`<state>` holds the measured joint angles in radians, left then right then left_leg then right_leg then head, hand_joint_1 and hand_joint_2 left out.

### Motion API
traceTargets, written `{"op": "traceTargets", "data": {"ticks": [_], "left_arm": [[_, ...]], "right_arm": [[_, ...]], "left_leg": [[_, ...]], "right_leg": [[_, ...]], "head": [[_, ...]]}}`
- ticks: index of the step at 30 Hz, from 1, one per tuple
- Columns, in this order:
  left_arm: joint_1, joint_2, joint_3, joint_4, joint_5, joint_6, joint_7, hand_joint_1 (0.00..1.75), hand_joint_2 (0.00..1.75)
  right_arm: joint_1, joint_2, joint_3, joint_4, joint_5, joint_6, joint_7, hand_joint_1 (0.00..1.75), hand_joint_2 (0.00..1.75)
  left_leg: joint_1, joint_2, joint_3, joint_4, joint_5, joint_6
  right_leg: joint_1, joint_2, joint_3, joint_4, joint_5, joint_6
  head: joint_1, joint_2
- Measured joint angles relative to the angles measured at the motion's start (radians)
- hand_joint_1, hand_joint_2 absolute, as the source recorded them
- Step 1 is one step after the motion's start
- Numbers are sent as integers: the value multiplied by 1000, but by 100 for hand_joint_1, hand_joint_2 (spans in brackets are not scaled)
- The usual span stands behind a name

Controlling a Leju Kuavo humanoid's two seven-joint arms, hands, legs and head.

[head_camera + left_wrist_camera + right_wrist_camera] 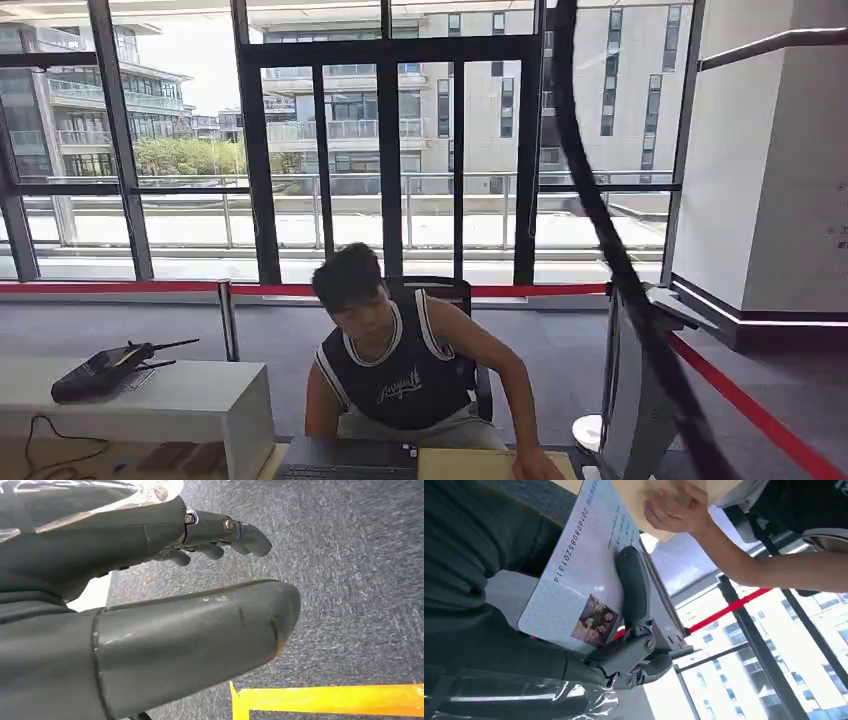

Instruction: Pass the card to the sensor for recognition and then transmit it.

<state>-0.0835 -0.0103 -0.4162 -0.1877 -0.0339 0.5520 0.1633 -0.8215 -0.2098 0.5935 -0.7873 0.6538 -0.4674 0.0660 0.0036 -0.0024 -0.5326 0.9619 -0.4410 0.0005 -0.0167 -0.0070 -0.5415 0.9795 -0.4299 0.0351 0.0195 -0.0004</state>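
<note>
Evidently right hand (624, 630) grips the card (579, 580); left hand (165, 595) hangs slack, seemingly empty.

A pale card (574, 575), held in the right hand (624, 630), carries a long printed number reading 201608085201314 along one edge. Beside it run shorter lines of print too small to read, and a small photo sits near one corner. The person's dark sleeveless top (405, 385) bears white script lettering across the chest, too blurred to read.
</note>
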Motion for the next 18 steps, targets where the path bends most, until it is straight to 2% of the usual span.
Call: {"op": "traceTargets", "data": {"ticks": [9,13,18], "left_arm": [[-6,6,-26,0,-17,-10,-3,0,0],[-10,9,-35,0,-27,-18,-2,0,0],[-17,14,-51,0,-37,-25,-3,0,0]], "right_arm": [[-122,71,68,-8,90,78,26,175,175],[-155,100,99,27,132,87,40,171,175],[-180,119,122,71,150,95,62,175,175]], "left_leg": [[0,0,0,0,1,-1],[0,0,0,0,1,-1],[0,0,0,0,1,-1]], "right_leg": [[0,0,0,0,0,0],[0,0,0,0,0,0],[0,0,0,0,0,0]], "head": [[0,0],[0,0],[0,0]]}}
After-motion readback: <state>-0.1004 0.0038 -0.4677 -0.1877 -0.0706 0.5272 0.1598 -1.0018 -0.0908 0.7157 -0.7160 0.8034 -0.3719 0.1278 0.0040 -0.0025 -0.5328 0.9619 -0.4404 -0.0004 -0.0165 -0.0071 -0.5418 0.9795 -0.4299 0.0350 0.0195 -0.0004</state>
